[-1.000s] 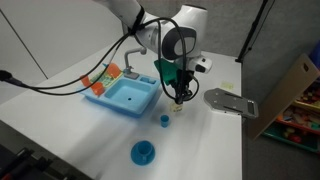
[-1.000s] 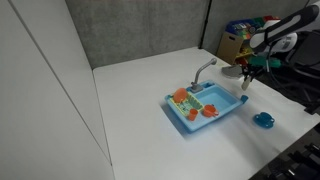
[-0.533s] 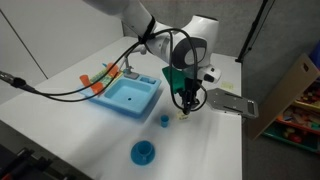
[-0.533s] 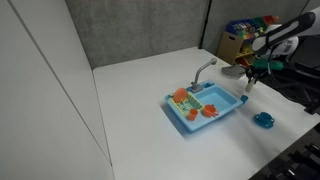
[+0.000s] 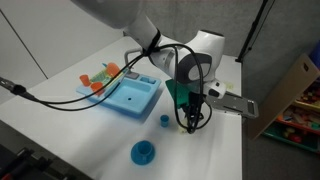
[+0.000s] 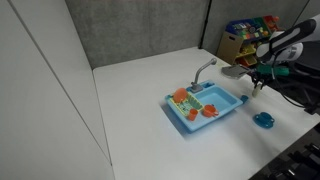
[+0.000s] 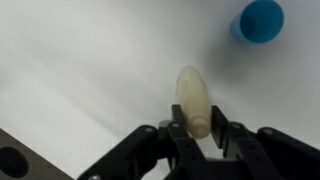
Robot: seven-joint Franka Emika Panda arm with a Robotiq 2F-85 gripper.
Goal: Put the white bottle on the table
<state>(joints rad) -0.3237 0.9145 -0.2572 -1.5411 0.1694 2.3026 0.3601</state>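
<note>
My gripper (image 7: 197,128) is shut on the white bottle (image 7: 192,98), a stubby cream toy bottle that sticks out past the fingertips over the white table (image 7: 80,60). In an exterior view the gripper (image 5: 190,118) hangs low over the table (image 5: 70,115), to the right of the blue toy sink (image 5: 132,96) and close to the small blue cup (image 5: 164,121). The bottle is hard to make out there. I cannot tell whether it touches the table. The gripper also shows in an exterior view (image 6: 258,88).
A larger blue cup (image 5: 143,152) stands near the table's front edge and also shows in an exterior view (image 6: 264,119). Orange cups (image 5: 100,80) sit in the sink's dish rack. A grey flat object (image 5: 230,102) lies just behind the gripper. The small blue cup shows in the wrist view (image 7: 261,20).
The gripper has carried the bottle away from the sink, to the right and down toward the tabletop. Its hold on the bottle is unchanged.
</note>
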